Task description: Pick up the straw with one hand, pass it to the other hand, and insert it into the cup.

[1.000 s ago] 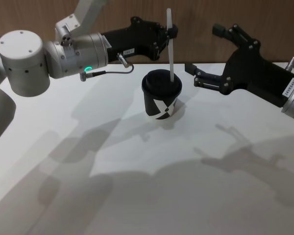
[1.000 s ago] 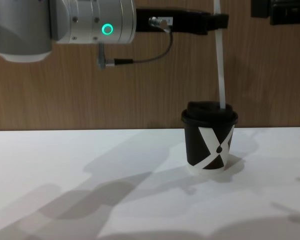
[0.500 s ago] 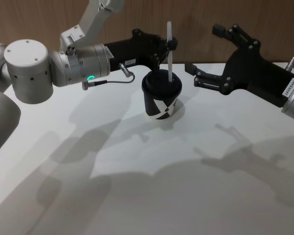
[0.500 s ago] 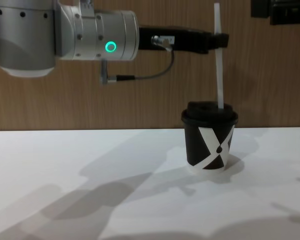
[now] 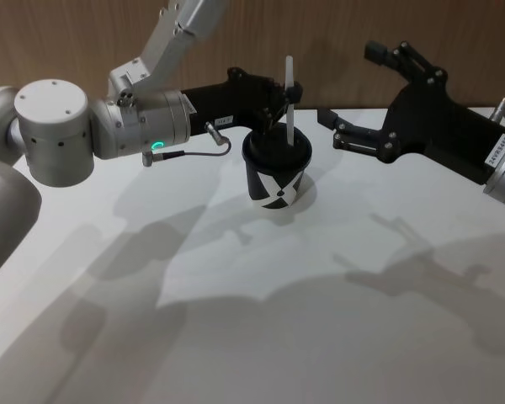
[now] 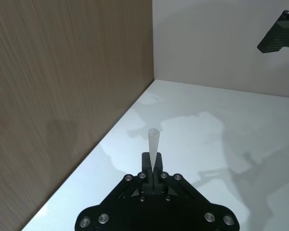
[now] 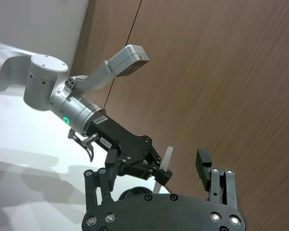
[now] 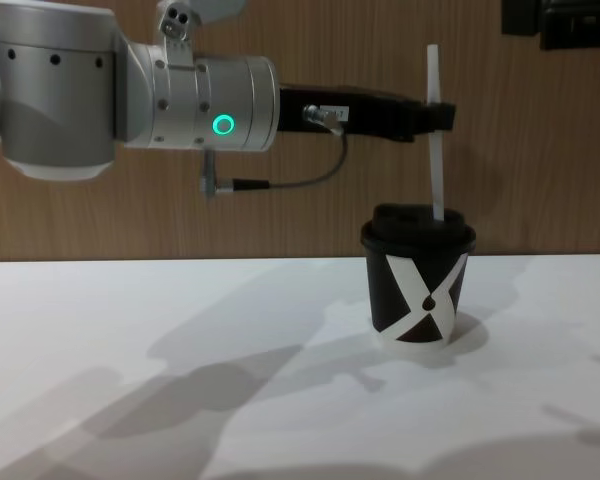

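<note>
White table (image 5: 320, 337), wood wall behind: I'm watching the straw (image 5: 288, 93) standing upright in the cup (image 5: 277, 168).
Left gripper (image 5: 293, 89) is clamping it above the lid; right gripper (image 5: 349, 88), spread apart, is hovering right of the cup.

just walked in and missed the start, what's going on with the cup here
The left gripper has its fingers shut on the white straw and holds it upright, with the lower end in the lid of the black cup on the table. The right gripper hangs open to the cup's right, holding nothing.
</note>
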